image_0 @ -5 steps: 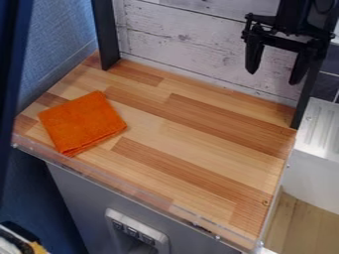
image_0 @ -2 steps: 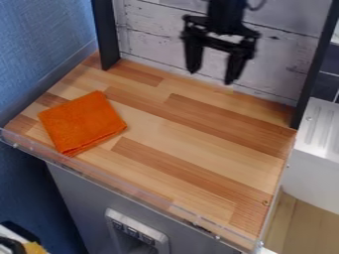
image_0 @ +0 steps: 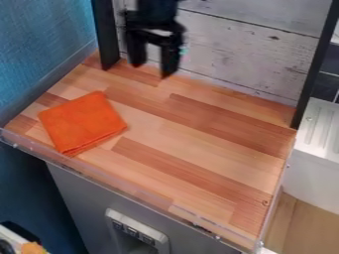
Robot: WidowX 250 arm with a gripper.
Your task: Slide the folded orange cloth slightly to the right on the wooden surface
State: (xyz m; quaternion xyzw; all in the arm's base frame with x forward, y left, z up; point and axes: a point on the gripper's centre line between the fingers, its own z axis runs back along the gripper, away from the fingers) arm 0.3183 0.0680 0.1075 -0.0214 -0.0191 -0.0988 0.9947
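The black gripper [image_0: 152, 71] hangs at the upper left over the back of the wooden counter, in front of the whitewashed plank wall. It stands open with nothing between its fingers. An orange folded cloth [image_0: 83, 122] lies flat on the left part of the counter [image_0: 198, 149], below and to the left of the gripper and apart from it.
A black post [image_0: 106, 34] rises at the counter's back left corner, close to the gripper, and another [image_0: 314, 69] at the back right. A clear raised edge runs along the front. A white ridged surface [image_0: 321, 129] adjoins on the right.
The gripper has moved left across the back of the counter, from the upper right to the upper left, staying open. The orange cloth has kept its place.
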